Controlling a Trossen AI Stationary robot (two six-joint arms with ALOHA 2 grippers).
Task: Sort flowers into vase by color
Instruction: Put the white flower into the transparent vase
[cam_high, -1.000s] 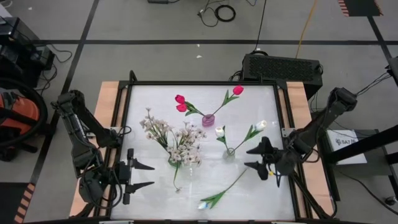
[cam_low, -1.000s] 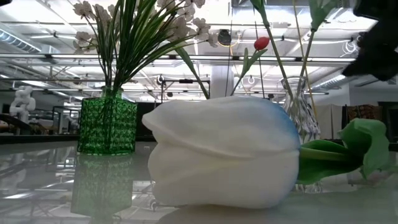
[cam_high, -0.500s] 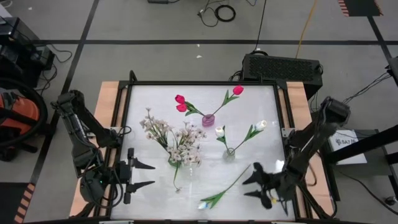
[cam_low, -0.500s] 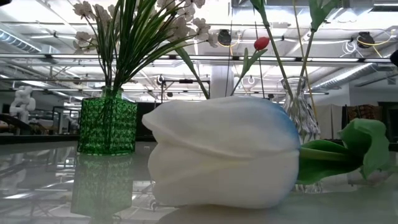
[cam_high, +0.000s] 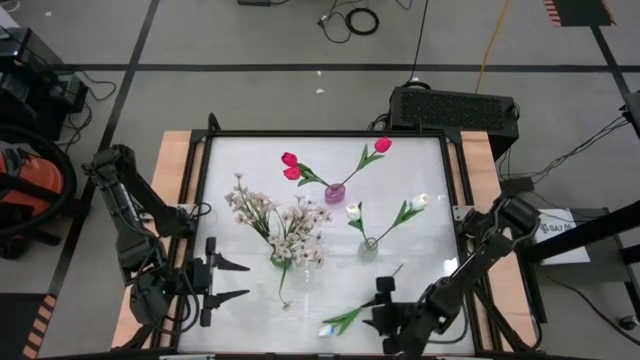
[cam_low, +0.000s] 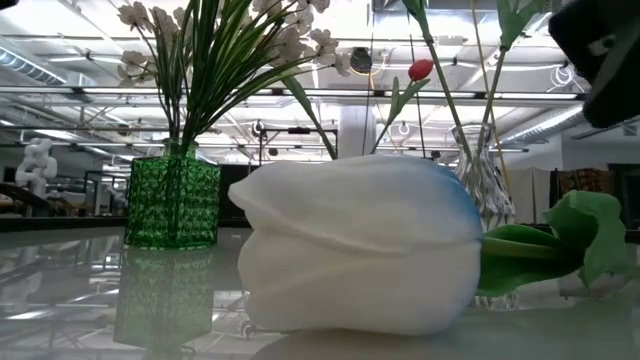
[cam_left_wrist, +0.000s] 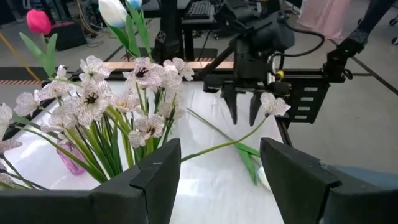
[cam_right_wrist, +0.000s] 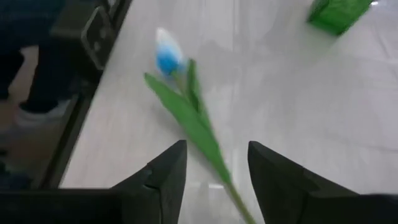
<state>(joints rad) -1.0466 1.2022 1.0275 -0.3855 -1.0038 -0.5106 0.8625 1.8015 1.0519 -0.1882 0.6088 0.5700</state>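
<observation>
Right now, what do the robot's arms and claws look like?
Both arms are dark, nearly black, built of chunky jointed segments. The left claw ends in two flat pointed fingers, like a fork. The right claw has two narrow dark fingers under a boxy black wrist with a black cable looping off it.

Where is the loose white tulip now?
The loose white tulip lies flat near the table's front edge in the high view, under the right gripper.

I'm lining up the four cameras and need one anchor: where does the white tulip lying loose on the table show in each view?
High view: loose white tulip, near the front edge beside the right gripper.
Low view: its bloom fills the centre.
Left wrist view: stem below the right gripper.
Right wrist view: ahead of that arm's fingers.
Shared landmark: green vase.
</observation>
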